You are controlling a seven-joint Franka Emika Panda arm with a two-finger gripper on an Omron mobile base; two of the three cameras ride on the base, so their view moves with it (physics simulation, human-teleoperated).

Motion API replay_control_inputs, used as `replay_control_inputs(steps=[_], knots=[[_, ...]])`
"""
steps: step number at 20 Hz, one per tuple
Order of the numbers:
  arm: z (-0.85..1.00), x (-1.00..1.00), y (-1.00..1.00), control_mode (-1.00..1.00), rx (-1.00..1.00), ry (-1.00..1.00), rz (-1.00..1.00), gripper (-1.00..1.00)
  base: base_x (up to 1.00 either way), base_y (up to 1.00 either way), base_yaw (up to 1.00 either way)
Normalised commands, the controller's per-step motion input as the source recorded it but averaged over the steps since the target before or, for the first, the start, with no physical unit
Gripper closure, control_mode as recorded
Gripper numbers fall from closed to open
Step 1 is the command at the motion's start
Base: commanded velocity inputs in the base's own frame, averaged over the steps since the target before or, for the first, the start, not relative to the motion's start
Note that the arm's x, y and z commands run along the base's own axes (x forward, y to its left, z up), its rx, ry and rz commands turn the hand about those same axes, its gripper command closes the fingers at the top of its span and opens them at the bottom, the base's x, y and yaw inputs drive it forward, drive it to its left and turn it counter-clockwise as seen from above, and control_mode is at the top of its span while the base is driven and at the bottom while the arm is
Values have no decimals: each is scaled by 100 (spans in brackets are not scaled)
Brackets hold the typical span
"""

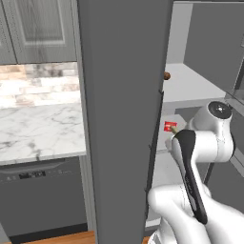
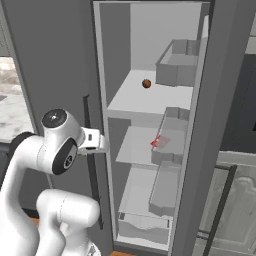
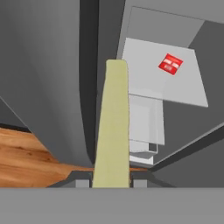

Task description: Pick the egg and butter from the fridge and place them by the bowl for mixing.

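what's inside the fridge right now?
In the fridge: an egg on the upper shelf, a red packet on the middle one. The pincer holds the butter. Door bin and bottom drawer contents are hidden.

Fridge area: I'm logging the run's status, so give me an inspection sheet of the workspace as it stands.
Surface: marble counter left of the fridge, bare where visible.
Job's things: egg lies on an upper fridge shelf; butter is clamped between the claw's fingers, sticking out lengthwise away from the hand.
Clutter: red packet on the middle shelf.
Grippers: claw shut on the butter, outside the shelves near the open door's edge.
Cables: nothing seen.
Surroundings: grey cabinets, stone backsplash, wood floor.
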Motion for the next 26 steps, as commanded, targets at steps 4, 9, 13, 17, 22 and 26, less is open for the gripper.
replay_control_inputs(steps=[4,9,13,17,22,26], knots=[[0,0,0,-100,0,0,0,100,0,0,0],[0,0,0,100,0,0,0,100,0,0,0],[0,0,0,100,0,0,0,100,-28,3,0],[0,0,0,100,0,0,0,100,-50,1,1],[0,0,0,100,0,0,0,100,-50,10,13],[0,0,0,100,0,0,0,100,-30,39,15]])
